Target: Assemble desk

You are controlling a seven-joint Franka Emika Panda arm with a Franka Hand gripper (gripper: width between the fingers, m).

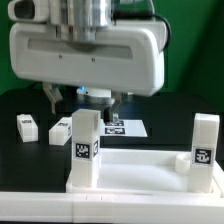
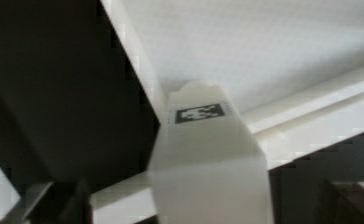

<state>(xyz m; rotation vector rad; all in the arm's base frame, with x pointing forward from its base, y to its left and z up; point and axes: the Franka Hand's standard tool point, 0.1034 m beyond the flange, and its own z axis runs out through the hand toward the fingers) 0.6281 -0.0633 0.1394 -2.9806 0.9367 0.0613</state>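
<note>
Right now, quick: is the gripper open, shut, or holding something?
Gripper: open; its jaws stand clear on either side of a desk leg, holding nothing.

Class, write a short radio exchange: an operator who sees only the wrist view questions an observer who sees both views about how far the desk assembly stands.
Operator: I see one tagged leg upright at the tabletop. Is any other leg up?
Observer: Yes, a second leg stands upright at the corner on the exterior view's right.
Operator: Where are the rest?
Observer: A loose leg and another loose leg lie on the black table at the exterior view's left.
Operator: Anything beyond the desk?
Observer: The marker board lies flat behind the tabletop.
</note>
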